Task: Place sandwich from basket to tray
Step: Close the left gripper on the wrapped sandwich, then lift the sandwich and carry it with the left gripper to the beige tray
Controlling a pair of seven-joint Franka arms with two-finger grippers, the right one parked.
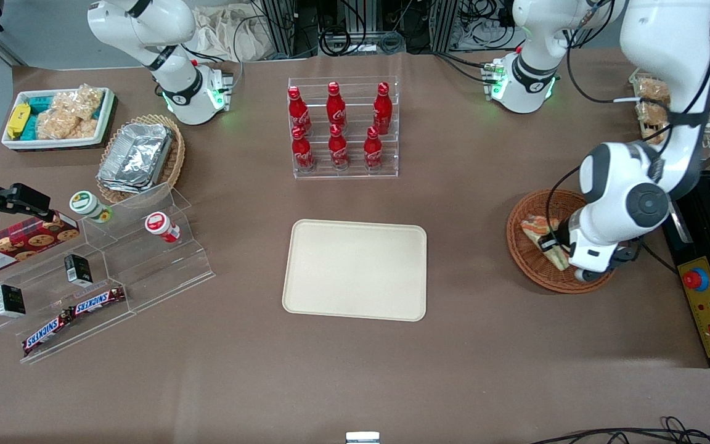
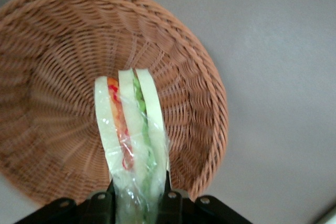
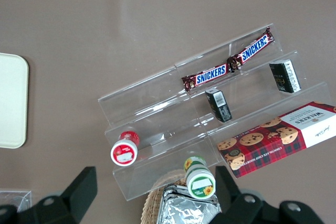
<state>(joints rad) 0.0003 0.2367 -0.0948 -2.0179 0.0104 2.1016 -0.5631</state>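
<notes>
The left arm's gripper (image 1: 567, 254) is above the round brown basket (image 1: 524, 254), toward the working arm's end of the table. It is closing on the sandwich. The sandwich (image 1: 543, 239) is between the gripper's jaws (pale bread with orange and green layers showing). The cream tray (image 1: 355, 269) sits flat mid-table, well apart from the basket. Farther from the camera than the tray stands a clear rack (image 1: 343, 168) with six red bottles (image 1: 337, 127).
</notes>
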